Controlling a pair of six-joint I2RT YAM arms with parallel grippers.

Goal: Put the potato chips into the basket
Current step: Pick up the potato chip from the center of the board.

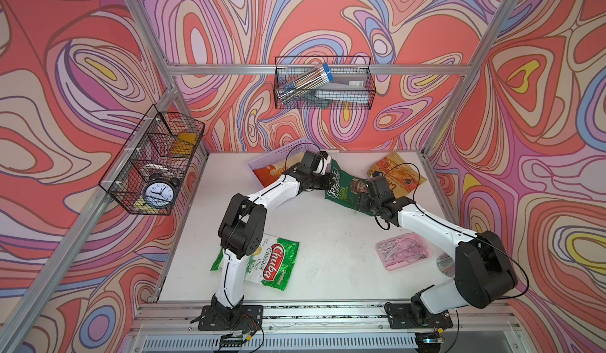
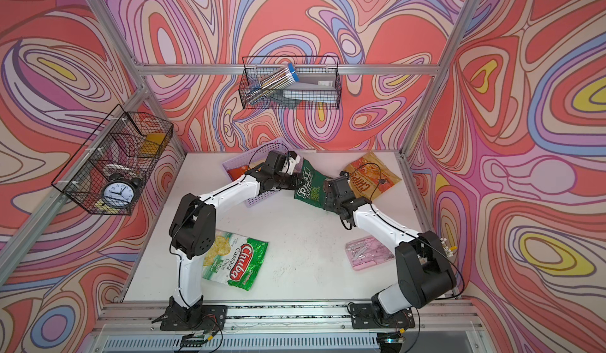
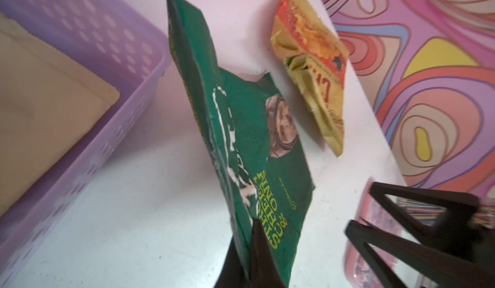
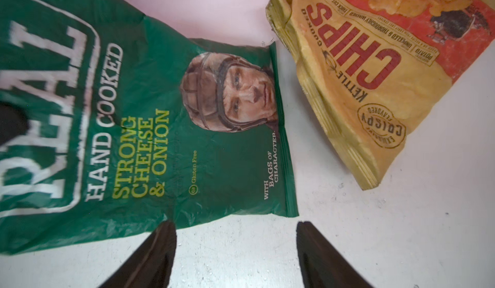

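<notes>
Basket (image 1: 285, 153) lying at the table's (image 1: 328, 262) rear left, one bag (image 1: 269, 176) inside, Chuba bag (image 1: 272, 266) lying front left, case (image 1: 401, 254) lying front right.

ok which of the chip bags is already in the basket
The orange-cream bag, lying inside the lavender basket. The dark green bag, the yellow-orange CHIPS bag and the Chuba bag are all outside it.

Bright, even light; wrist views blur slightly.
</notes>
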